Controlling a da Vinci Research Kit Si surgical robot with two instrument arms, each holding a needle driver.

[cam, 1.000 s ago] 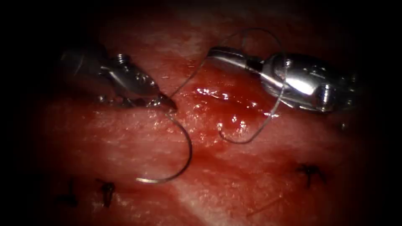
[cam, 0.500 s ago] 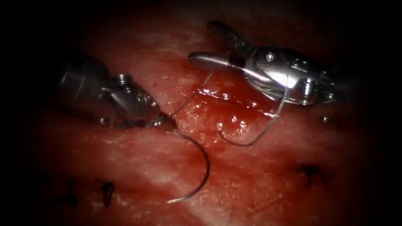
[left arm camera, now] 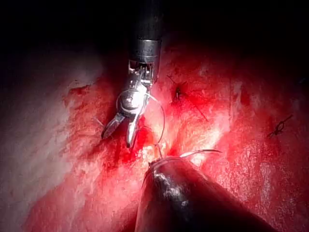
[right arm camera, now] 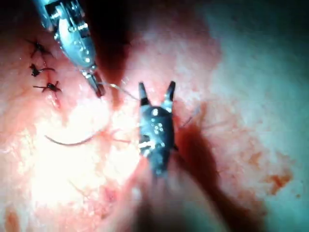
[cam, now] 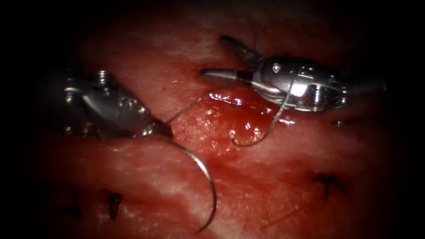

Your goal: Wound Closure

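Below the frame's centre, the curved steel needle arcs free above the wet red tissue, its upper end clamped in the shut jaws of the left silver tool. Thin grey thread loops rightward across the glistening cut to the right silver tool, its jaws spread wide, holding nothing. Dark stitch knots sit lower left and lower right.

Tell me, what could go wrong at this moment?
The left tool grips the needle at its very end, so the curve, free above the tissue, might swivel. The right tool is open, holding nothing, yet the thread drapes over it and might snag.
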